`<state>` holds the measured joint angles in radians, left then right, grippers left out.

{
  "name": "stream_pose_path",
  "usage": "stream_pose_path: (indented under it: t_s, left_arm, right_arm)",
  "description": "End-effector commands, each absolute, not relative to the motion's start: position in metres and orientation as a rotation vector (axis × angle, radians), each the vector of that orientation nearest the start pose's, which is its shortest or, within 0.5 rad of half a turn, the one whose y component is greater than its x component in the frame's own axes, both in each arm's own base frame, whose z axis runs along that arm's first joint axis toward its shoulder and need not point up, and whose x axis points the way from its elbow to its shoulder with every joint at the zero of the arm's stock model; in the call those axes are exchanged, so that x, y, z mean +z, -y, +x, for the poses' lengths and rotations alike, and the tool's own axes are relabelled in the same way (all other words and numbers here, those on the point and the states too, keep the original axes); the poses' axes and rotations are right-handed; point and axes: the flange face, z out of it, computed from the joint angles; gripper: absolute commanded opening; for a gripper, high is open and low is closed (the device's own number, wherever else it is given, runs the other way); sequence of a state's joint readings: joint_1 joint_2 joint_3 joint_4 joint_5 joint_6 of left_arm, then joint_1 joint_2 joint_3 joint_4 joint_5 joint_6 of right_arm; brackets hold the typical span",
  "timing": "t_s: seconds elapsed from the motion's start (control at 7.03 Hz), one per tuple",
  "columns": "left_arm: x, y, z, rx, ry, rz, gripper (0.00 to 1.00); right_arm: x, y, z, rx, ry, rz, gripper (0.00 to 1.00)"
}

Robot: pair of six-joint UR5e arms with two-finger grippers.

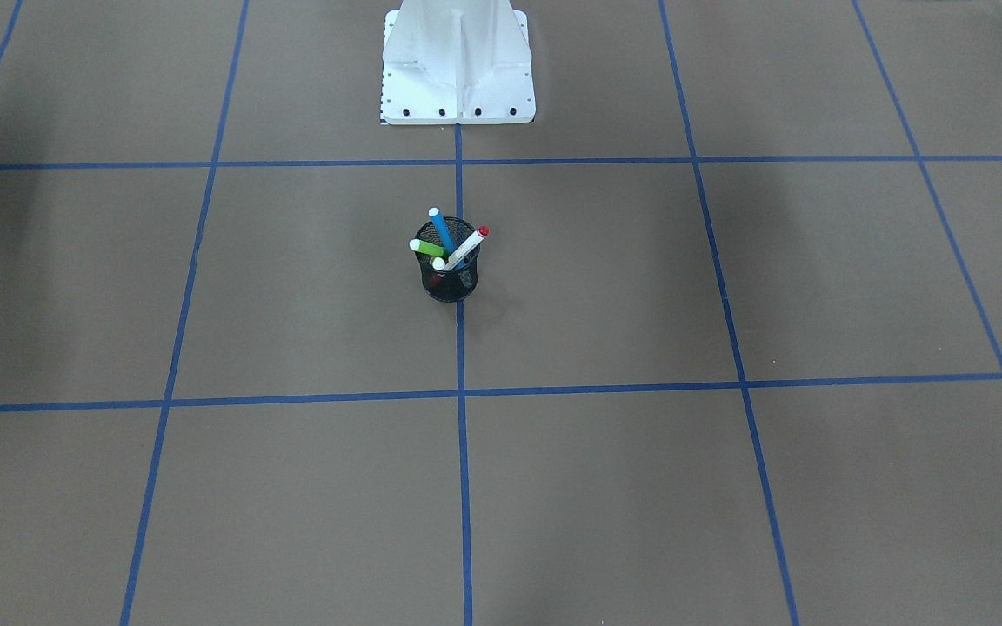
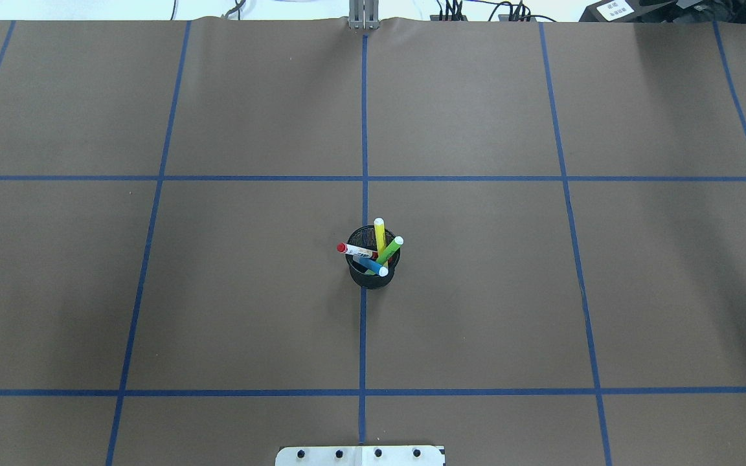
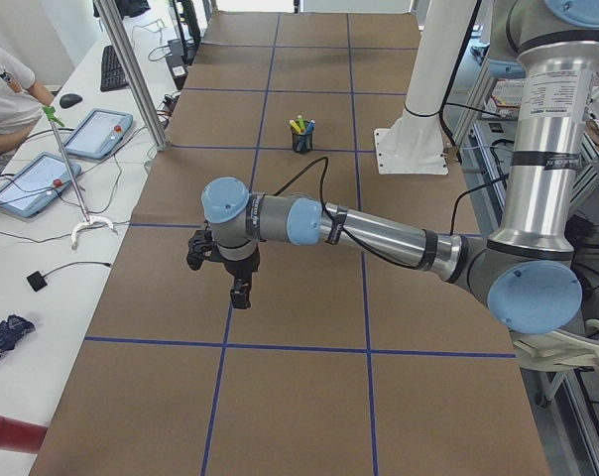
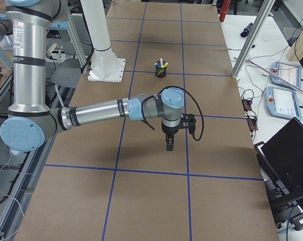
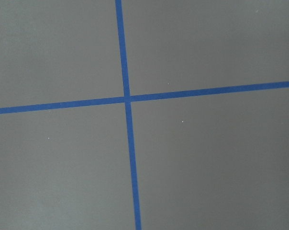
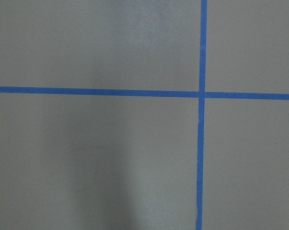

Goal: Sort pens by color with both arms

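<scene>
Several pens stand together in a black mesh cup (image 2: 373, 277) at the table's centre: a yellow pen (image 2: 379, 234), a lime green pen (image 2: 391, 250), a blue pen (image 2: 371, 265) and a white pen with a red cap (image 2: 355, 250). The front-facing view shows the same cup (image 1: 450, 280) with the blue pen (image 1: 442, 229) leaning back. My left gripper (image 3: 240, 296) hangs over bare table far from the cup, and shows only in the exterior left view. My right gripper (image 4: 169, 145) hovers likewise, seen only in the exterior right view. I cannot tell whether either is open or shut. Both wrist views show only brown table and blue tape.
The white pedestal base (image 1: 457, 74) stands behind the cup. Blue tape lines (image 2: 364, 149) divide the brown table into squares. A seated person (image 3: 4, 94) and tablets (image 3: 96, 134) are at a side bench. A laptop (image 4: 292, 155) and metal posts (image 4: 252, 40) line the other side.
</scene>
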<state>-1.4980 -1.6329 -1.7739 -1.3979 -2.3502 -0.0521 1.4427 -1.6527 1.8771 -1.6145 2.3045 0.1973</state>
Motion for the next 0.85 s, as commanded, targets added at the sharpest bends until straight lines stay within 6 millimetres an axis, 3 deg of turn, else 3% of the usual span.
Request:
stream_pose_path:
  t_s: [0.0, 0.14, 0.71]
  left_arm:
    - [0.539, 0.498, -0.025, 0.051, -0.807, 0.057, 1.00]
    - [0.554, 0.496, -0.024, 0.045, -0.808, 0.035, 1.00]
    - [0.552, 0.496, -0.024, 0.062, -0.810, 0.050, 1.00]
  right_arm:
    - [0.552, 0.463, 0.008, 0.004, 0.750, 0.055, 0.99]
    - [0.550, 0.464, 0.008, 0.005, 0.749, 0.057, 0.99]
    - [0.550, 0.459, 0.008, -0.012, 0.759, 0.095, 0.99]
